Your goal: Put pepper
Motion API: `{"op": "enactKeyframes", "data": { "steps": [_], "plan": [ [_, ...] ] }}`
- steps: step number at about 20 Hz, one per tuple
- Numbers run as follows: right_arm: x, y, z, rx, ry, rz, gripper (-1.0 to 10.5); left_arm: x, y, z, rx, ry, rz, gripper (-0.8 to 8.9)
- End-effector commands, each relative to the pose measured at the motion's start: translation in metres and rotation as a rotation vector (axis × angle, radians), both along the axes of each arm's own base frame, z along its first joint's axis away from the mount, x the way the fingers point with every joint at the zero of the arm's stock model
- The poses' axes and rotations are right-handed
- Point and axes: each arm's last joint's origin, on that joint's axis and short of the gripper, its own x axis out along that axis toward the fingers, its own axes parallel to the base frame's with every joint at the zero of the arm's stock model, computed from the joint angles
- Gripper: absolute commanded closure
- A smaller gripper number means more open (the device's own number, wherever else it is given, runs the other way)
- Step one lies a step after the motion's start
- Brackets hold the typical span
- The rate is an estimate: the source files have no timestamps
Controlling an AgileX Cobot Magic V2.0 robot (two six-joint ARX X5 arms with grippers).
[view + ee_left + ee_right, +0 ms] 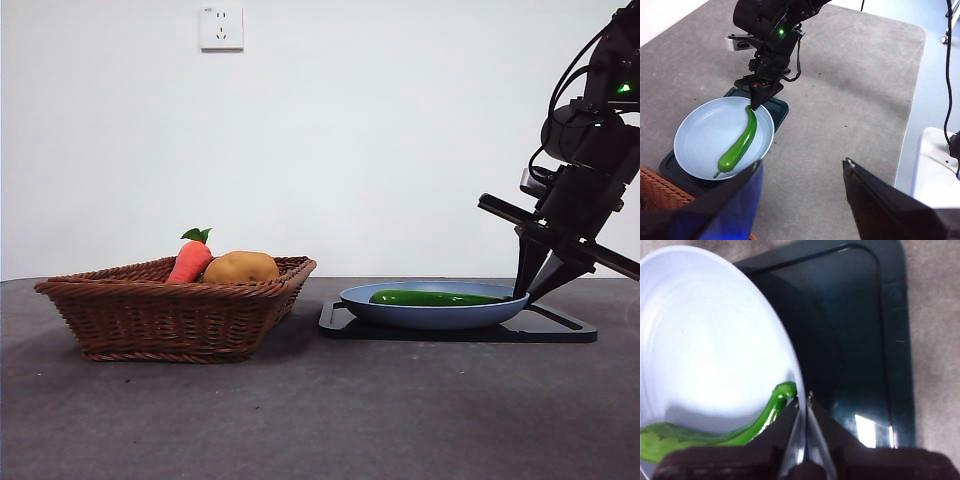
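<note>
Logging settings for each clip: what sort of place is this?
Probably a lab or test bench rather than a home kitchen: a bare white wall with one socket, a grey table, and props only, a wicker basket and the pepper on a blue plate.

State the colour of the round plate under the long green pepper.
Pale blue plate, clearest in the left wrist view, holding the pepper.

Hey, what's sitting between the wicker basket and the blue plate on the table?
Nothing. In the front view, only bare grey table separates the basket from the plate and the dark tray under it.
</note>
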Motion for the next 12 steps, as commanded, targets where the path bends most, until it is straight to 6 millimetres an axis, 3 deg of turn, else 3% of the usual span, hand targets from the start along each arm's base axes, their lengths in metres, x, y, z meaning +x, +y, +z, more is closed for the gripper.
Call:
{"op": "enactKeyframes", "data": {
  "steps": [1,8,12],
  "plan": [
    [0.007,0.0,-0.005,-0.009,-0.008,0.016,9.4,0.001,-0.002,0.004,-0.017,0.003,0.005,5.27],
    [0.007,-0.001,-0.005,-0.012,-0.013,0.027,7.9,0.0,-0.002,0.003,-0.008,0.015,0.006,5.27],
    [-0.004,-0.015,0.02,-0.042,-0.023,0.01,7.7,0.0,-0.002,0.003,-0.005,0.019,0.005,5.29]
  ]
}}
